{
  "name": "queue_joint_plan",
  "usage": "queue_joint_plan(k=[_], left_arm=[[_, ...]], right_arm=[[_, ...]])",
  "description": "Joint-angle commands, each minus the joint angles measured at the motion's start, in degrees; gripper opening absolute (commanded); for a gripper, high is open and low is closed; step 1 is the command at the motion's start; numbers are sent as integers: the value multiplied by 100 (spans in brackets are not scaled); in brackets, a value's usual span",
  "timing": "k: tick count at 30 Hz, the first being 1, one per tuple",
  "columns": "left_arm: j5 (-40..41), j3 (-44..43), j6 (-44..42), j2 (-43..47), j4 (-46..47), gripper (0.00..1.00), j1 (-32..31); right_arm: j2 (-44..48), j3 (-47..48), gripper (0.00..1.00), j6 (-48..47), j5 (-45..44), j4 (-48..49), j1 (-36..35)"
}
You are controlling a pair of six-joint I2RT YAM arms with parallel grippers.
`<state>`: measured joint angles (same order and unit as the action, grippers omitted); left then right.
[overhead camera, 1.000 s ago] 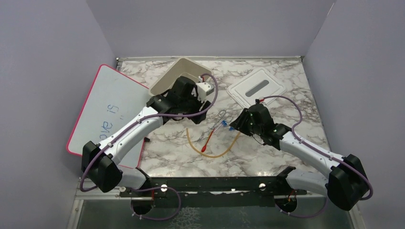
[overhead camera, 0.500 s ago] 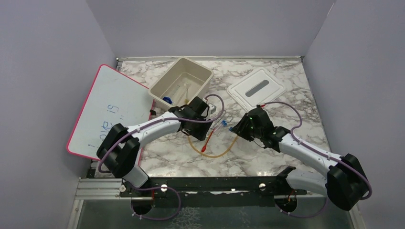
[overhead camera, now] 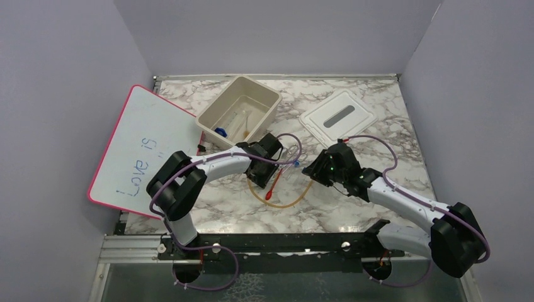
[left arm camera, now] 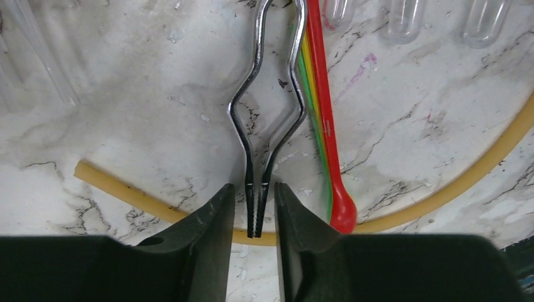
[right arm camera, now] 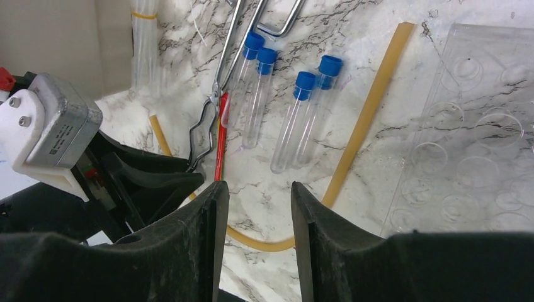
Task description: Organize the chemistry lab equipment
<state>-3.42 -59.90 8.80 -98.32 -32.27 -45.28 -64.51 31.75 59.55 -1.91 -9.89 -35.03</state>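
Note:
Metal tongs (left arm camera: 264,94) lie on the marble, their black serrated tips between the fingers of my left gripper (left arm camera: 254,204); it is open and straddles the tips without touching them. A red spoon (left arm camera: 326,132) lies right of the tongs. The curved amber rubber tube (left arm camera: 132,192) runs under the fingertips. In the right wrist view, my right gripper (right arm camera: 254,195) is open and empty above the marble, near several clear tubes with blue caps (right arm camera: 255,94) and the amber tube (right arm camera: 368,116). In the top view both grippers, left (overhead camera: 272,170) and right (overhead camera: 308,170), meet over this pile.
The beige tub (overhead camera: 211,112) stands behind the left gripper and holds a blue item (overhead camera: 220,132) and a tan brush (overhead camera: 249,123). The white lid (overhead camera: 339,117) lies at the back right. The pink-rimmed whiteboard (overhead camera: 142,151) leans at the left. A clear well plate (right arm camera: 478,126) lies right of the tubes.
My left arm has come away from the tub toward the near side and lowered onto the pile, its fingers now around the tongs' tips. The right gripper has barely moved.

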Motion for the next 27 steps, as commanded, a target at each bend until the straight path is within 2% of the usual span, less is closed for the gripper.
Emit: queue_joint_plan(k=[1,7,17,27], left_arm=[[147,-83,-108,-287,13,27,-43],[157,-228,-183,-372,-69,0,-51],[-93,-442,-145,238,-190,0,-50],[2,-428,89,1075,-209,0,-43]], right_arm=[[-48,-96,46,24,78,201,31],[-1,-124,46,63,69,248,31],[-98,-56,46,60,229,408,31],[-817,255,46,284,797,932,31]])
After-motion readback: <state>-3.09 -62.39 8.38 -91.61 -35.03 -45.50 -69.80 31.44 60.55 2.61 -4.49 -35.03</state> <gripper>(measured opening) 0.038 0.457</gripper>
